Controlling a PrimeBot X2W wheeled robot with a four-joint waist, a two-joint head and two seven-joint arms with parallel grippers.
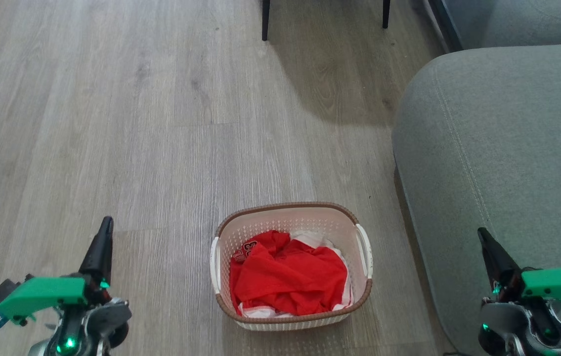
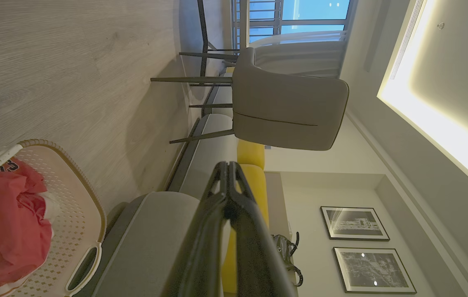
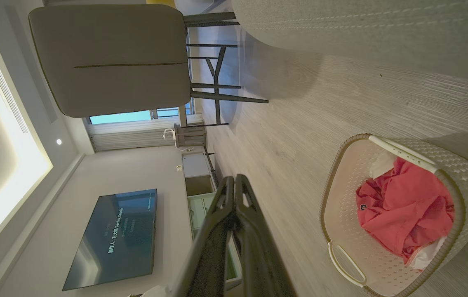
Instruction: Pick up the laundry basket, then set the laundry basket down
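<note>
Head view: 1 laundry basket (image 1: 285,221), maybe 2 garments (image 1: 290,277).

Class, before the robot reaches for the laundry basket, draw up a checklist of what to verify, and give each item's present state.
1. The laundry basket stands upright on the floor: ok.
2. Both white side handles are uncovered: ok.
3. The red garment lies inside the rim: ok.
4. The left gripper and right gripper are open: not ok, both shut.
5. The grippers are at the handles: not ok, both stand apart from the basket.
6. There is room for the right arm beside the grey sofa: cannot tell.
</note>
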